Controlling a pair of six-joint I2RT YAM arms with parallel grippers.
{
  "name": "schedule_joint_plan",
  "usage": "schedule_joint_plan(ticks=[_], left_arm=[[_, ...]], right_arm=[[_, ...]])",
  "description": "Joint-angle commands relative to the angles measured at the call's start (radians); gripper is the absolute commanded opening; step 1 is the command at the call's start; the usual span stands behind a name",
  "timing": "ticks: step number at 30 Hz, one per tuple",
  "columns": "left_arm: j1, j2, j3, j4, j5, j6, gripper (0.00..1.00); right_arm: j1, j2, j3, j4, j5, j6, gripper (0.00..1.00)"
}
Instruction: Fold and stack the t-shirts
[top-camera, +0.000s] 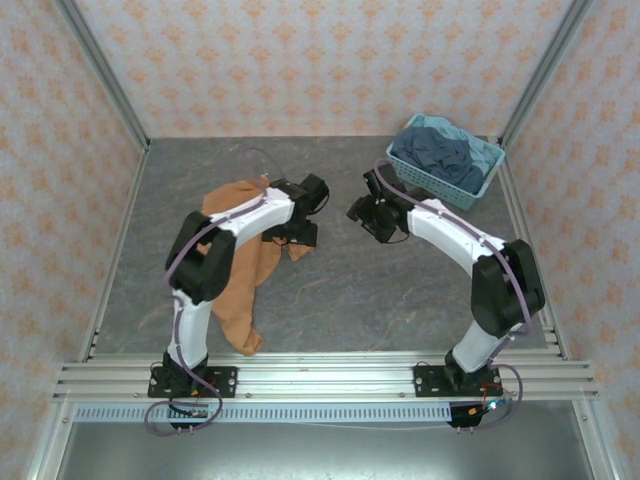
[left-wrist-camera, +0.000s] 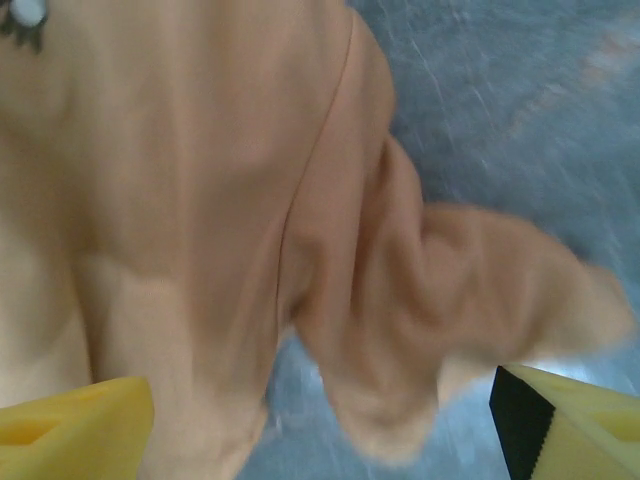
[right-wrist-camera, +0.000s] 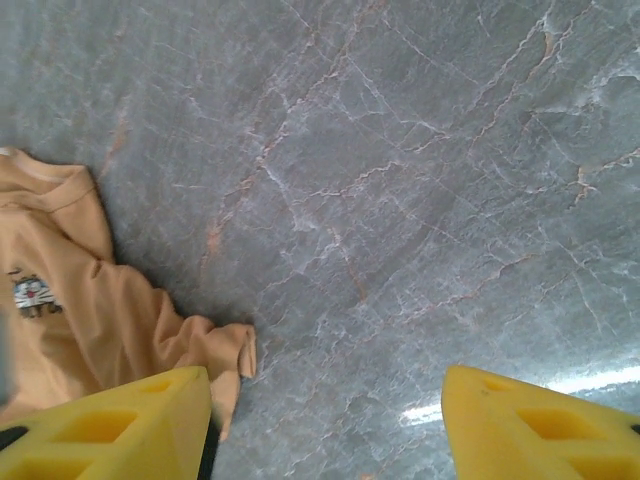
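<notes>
We see the orange-tan t-shirt (top-camera: 240, 300) crumpled on the left of the table (top-camera: 400, 300), its long axis running near to far, directly beneath the open, empty jaws of our left arm (top-camera: 250, 215), while the open jaws of our right arm (top-camera: 450, 230) hover over bare table just right of its sleeve.
</notes>
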Motion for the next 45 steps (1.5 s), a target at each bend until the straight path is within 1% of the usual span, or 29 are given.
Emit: schedule_joint_plan(ticks=[1,2,3,4,5,6,8,11,15,17,19,22,25,27,28,30,32,35,36,38,41,43,45], left_arm=[[0.017,0.071,0.091,-0.059,-0.113,0.004,0.8],[0.02,0.094,0.112,-0.044,-0.091,0.006,0.69],[0.023,0.115,0.136,-0.031,-0.064,0.011,0.51],[0.024,0.13,0.159,-0.023,-0.038,0.014,0.27],[0.023,0.147,0.193,-0.017,-0.009,0.016,0.07],[0.023,0.161,0.234,-0.013,0.026,0.017,0.0],[0.018,0.175,0.326,-0.006,0.086,0.019,0.0],[0.006,0.19,0.528,-0.008,0.169,-0.012,0.0],[0.0,0.238,0.858,-0.013,0.272,-0.14,0.0],[0.004,0.254,0.988,0.016,0.305,-0.201,0.0],[0.014,0.252,1.066,0.066,0.333,-0.268,0.0],[0.043,0.206,1.083,0.154,0.379,-0.353,0.0],[0.064,0.127,1.062,0.179,0.378,-0.353,0.0],[0.074,0.035,0.978,0.198,0.353,-0.334,0.0],[0.082,-0.028,0.887,0.223,0.338,-0.332,0.0],[0.109,-0.158,0.674,0.285,0.329,-0.353,0.0],[0.145,-0.297,0.417,0.327,0.312,-0.37,0.0],[0.203,-0.465,0.032,0.425,0.332,-0.41,0.0],[0.218,-0.51,-0.07,0.447,0.331,-0.412,0.0],[0.254,-0.592,-0.294,0.48,0.342,-0.419,0.0],[0.296,-0.676,-0.558,0.503,0.339,-0.432,0.0],[0.316,-0.711,-0.683,0.501,0.313,-0.426,0.0],[0.332,-0.737,-0.77,0.479,0.276,-0.427,0.01]], right_arm=[[-0.01,-0.079,-0.028,0.016,-0.009,0.016,0.62],[-0.011,-0.094,-0.038,0.011,-0.007,0.014,0.62],[-0.013,-0.111,-0.048,0.003,-0.005,0.011,0.62],[-0.017,-0.126,-0.056,-0.005,-0.001,0.009,0.62],[-0.023,-0.145,-0.066,-0.014,0.004,0.004,0.62],[-0.032,-0.166,-0.077,-0.022,0.009,0.0,0.62],[-0.057,-0.206,-0.096,-0.037,0.018,-0.008,0.61],[-0.111,-0.266,-0.121,-0.056,0.03,-0.023,0.6],[-0.174,-0.322,-0.132,-0.071,0.031,-0.047,0.59],[-0.195,-0.333,-0.123,-0.081,0.026,-0.058,0.59],[-0.215,-0.337,-0.107,-0.091,0.021,-0.065,0.58],[-0.229,-0.337,-0.078,-0.099,0.012,-0.069,0.58],[-0.229,-0.334,-0.048,-0.103,0.012,-0.055,0.57],[-0.23,-0.333,-0.044,-0.099,0.013,-0.032,0.56],[-0.229,-0.331,-0.048,-0.091,0.008,-0.013,0.56],[-0.229,-0.323,-0.065,-0.07,-0.011,0.027,0.56],[-0.23,-0.311,-0.099,-0.043,-0.028,0.09,0.58],[-0.227,-0.295,-0.169,0.009,-0.047,0.195,0.59],[-0.222,-0.292,-0.188,0.026,-0.047,0.221,0.59],[-0.204,-0.277,-0.217,0.04,-0.033,0.267,0.59],[-0.173,-0.239,-0.234,0.038,-0.014,0.309,0.58],[-0.146,-0.207,-0.222,0.036,0.002,0.308,0.56],[-0.112,-0.165,-0.189,0.026,0.024,0.297,0.55]])
